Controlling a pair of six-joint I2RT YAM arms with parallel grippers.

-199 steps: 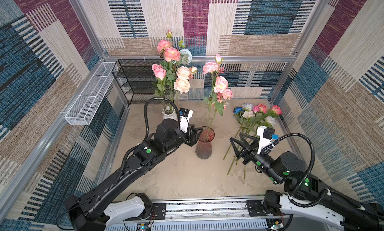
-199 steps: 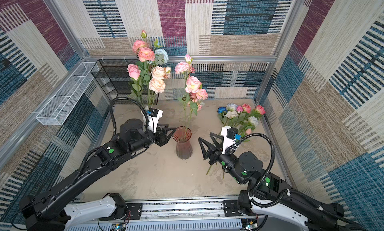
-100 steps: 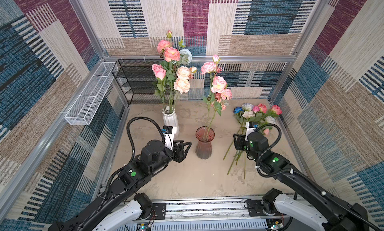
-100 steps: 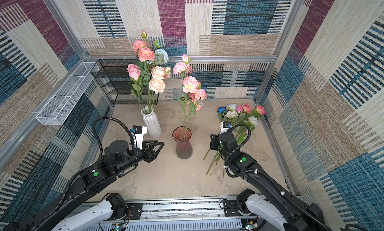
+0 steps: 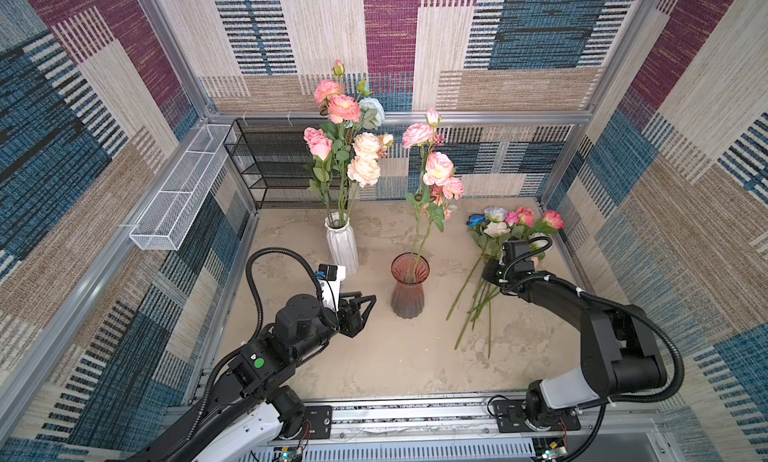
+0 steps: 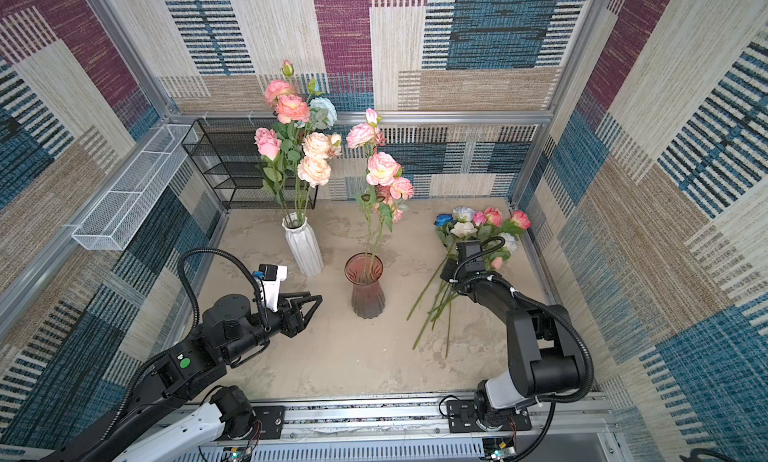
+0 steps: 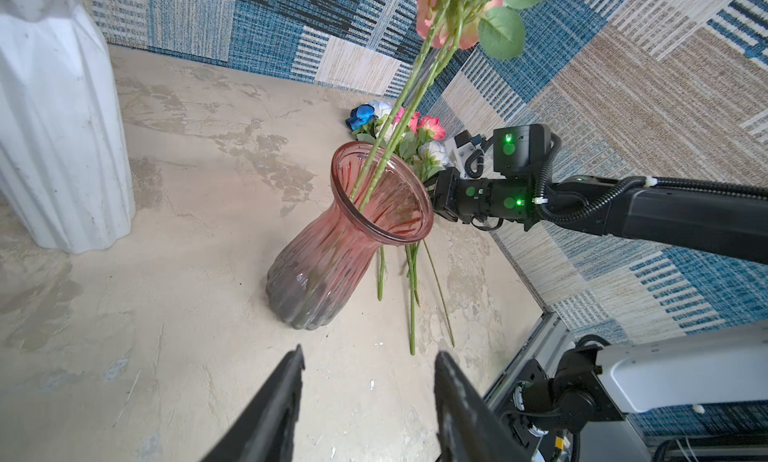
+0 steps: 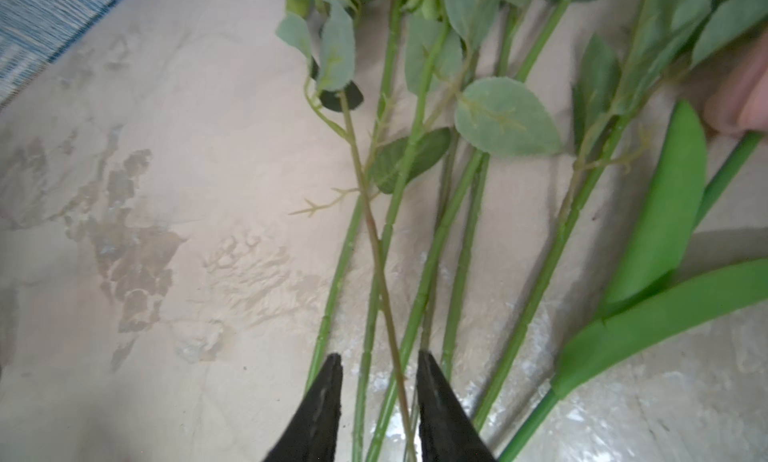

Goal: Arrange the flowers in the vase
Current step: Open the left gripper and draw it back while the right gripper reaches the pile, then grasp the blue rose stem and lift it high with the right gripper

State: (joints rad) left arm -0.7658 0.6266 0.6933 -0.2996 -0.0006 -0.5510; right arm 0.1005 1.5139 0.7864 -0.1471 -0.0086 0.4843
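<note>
Couple of stems stand in the pink vase; loose flowers lie along the right wall. Right gripper straddles their stems, can't tell if it's pinching. Left gripper hangs released, plenty of bare table around.

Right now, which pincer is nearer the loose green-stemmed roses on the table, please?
Right. The right pincer straddles the rose stems; the left pincer hovers short of the pink glass vase.

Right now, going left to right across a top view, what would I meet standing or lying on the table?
White vase → pink vase → loose flowers.
</note>
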